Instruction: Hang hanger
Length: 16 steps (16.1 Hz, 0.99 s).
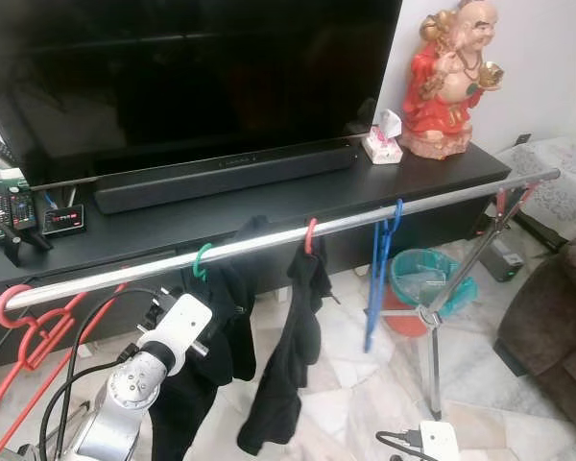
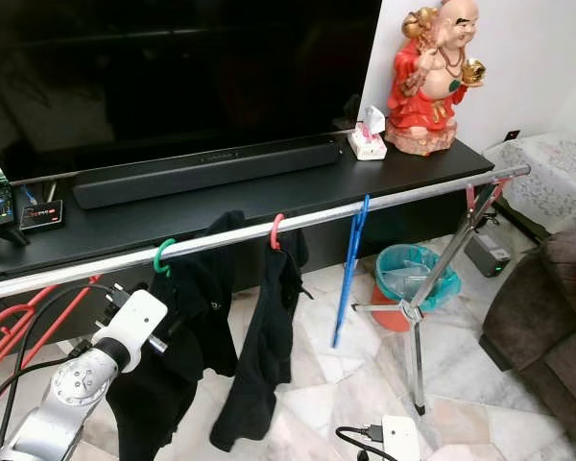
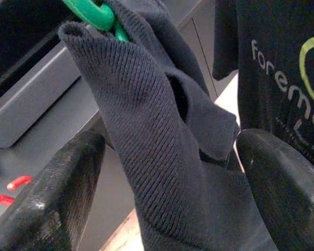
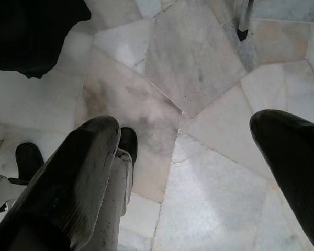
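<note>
Left wrist view puts me right at the job: my left gripper (image 3: pixel 167 183) has its 2 fingers (image 3: pixel 47 198) spread apart on either side of a dark ribbed garment (image 3: pixel 157 136), with cloth lying between them but neither pad visibly pressing on it. The green hanger (image 3: pixel 91 13) carrying that garment shows at the collar. From the head cameras I see its hook (image 1: pixel 202 261) already over the silver rail (image 1: pixel 269 240), between the red hangers (image 1: pixel 34 331) at the left end and a second dark garment on a pink hook (image 1: pixel 310 235).

I judge the hang all but done, so the step is a clean release. I would back the left arm straight away from the rail, fingers kept wide so the knit does not snag and drag the hook off, and watch the green hook for any lift.

The wrist view tells me about cloth and pads, plus lettering on a neighbouring shirt (image 3: pixel 282 78), which the head views cannot resolve. The head views give what the wrist misses: the hook's seat, the blue hanger (image 1: pixel 379 274) further along, and the rack's leg (image 1: pixel 432 355).

The right gripper (image 4: pixel 188 172) hangs idle over the marble floor (image 4: pixel 199 63), fingers apart and empty.
</note>
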{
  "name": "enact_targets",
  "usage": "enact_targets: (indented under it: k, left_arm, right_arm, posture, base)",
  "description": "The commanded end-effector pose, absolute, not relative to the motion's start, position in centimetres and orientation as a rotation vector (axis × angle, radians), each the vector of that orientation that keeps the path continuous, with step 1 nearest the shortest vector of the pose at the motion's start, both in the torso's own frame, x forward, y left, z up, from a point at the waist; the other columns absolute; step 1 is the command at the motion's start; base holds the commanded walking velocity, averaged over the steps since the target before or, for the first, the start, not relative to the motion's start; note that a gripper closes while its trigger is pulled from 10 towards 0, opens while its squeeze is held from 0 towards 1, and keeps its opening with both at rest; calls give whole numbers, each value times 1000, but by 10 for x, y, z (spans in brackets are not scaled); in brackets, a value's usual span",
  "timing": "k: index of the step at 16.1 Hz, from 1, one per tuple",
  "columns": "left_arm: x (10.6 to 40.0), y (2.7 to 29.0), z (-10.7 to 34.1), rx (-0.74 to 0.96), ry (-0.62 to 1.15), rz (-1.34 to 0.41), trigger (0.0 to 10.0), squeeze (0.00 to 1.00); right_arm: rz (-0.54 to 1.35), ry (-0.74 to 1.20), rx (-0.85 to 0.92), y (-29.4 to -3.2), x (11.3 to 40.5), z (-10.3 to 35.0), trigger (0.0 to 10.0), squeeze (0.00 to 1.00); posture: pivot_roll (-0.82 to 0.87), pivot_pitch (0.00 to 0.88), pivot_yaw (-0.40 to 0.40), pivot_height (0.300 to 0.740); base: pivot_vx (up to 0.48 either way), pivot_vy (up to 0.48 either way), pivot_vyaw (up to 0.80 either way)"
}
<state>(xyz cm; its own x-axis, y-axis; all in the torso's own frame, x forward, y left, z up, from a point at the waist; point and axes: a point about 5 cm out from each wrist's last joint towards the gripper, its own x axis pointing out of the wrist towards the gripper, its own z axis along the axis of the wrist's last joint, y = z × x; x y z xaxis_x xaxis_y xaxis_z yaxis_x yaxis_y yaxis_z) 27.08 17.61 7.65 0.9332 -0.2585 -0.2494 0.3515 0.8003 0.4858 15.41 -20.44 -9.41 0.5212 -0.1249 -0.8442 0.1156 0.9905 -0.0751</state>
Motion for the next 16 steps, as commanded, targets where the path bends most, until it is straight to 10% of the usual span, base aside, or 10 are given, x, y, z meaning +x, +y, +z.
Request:
enact_targets:
  k: [1,2,16]
  left_arm:
    - [275,170,79,560,156,-343,3373,0]
    - [275,170,79,558,153,-343,0,0]
    - [272,167,66,577,237,-397,0,0]
  right_arm:
    - [-156,1006,-4,-208,156,-93,10000,0]
    - [-155,1006,-4,-208,156,-93,10000,0]
    - [-150,1005,-1,-207,156,-93,10000,0]
  posture:
    - [86,0,-72,740]
    - [86,0,-72,740]
    - [88,0,-72,740]
  base:
    - [0,0,0]
    - [0,0,0]
    - [0,0,0]
